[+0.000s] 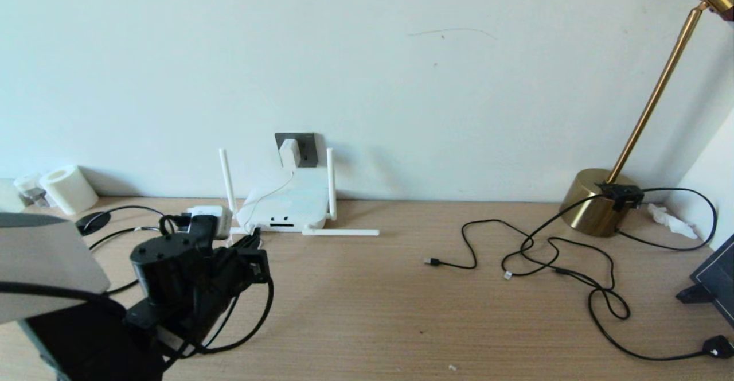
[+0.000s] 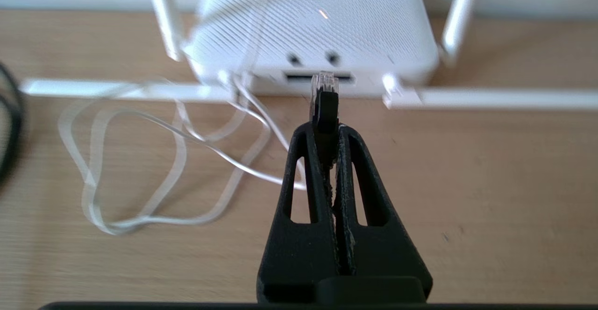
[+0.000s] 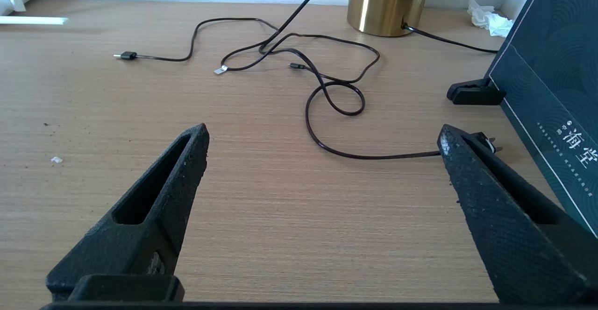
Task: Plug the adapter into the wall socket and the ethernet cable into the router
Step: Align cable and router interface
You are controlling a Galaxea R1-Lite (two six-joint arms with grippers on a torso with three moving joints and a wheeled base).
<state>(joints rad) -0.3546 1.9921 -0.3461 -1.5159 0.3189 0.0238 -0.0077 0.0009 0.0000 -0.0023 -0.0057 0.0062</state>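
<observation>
The left gripper is pinching the black ethernet cable's clear-tipped plug, pointing lengthwise toward the flat white router's dark port slot, just ahead.

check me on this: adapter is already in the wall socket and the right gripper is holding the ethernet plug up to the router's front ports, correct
Not quite: the left gripper holds it, as the left wrist view shows. It is shut on the ethernet cable plug just before the router ports. The right gripper is open. The adapter is in the wall socket.
</observation>
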